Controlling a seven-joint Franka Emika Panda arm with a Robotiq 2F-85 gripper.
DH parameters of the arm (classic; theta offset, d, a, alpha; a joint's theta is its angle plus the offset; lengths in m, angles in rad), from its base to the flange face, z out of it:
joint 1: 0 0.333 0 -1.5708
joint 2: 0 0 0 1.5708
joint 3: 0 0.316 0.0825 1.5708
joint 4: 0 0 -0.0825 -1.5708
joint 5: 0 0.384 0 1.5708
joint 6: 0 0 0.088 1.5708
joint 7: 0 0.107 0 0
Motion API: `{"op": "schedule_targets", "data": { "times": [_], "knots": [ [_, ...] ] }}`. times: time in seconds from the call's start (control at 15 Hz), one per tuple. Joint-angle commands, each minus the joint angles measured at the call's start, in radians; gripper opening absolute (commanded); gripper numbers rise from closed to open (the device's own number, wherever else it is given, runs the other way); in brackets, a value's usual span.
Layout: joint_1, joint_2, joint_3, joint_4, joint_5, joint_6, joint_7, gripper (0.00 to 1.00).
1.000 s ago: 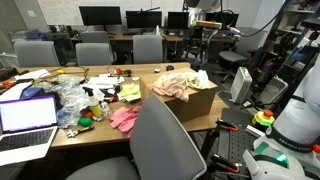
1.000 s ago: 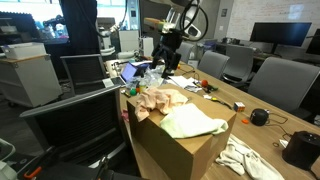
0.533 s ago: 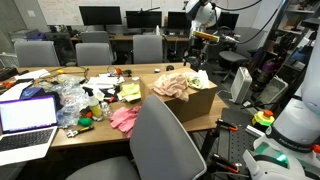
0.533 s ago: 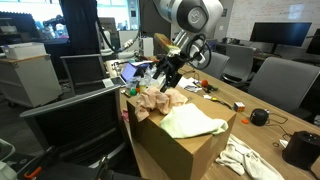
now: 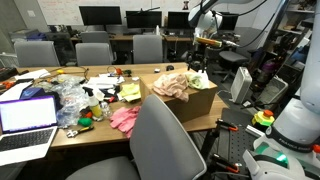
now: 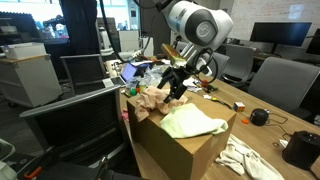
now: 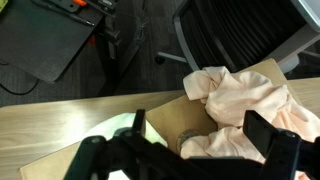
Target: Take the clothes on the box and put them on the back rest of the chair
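Change: your arm has come down since a second ago, and the tool (image 6: 178, 84) now hangs just above the box (image 6: 185, 152).
Tool: the wrist view shows its jaws spread wide, gripping nothing.
Clothes: the peach clothes (image 7: 245, 100) lie heaped on top of the box, right under your tool.
Chair: the grey chair (image 5: 160, 140) stands at the counter (image 5: 75, 137), near the box.

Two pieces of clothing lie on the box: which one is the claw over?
The crumpled peach-pink cloth; the claw hangs just above it. The pale yellow-green cloth lies flatter beside it.
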Motion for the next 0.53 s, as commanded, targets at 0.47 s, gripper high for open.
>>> {"op": "schedule_targets", "data": {
  "times": [0.47],
  "knots": [
    [0.017, 0.112, -0.016, 0.09, -0.055, -0.006, 0.234, 1.0]
  ]
}}
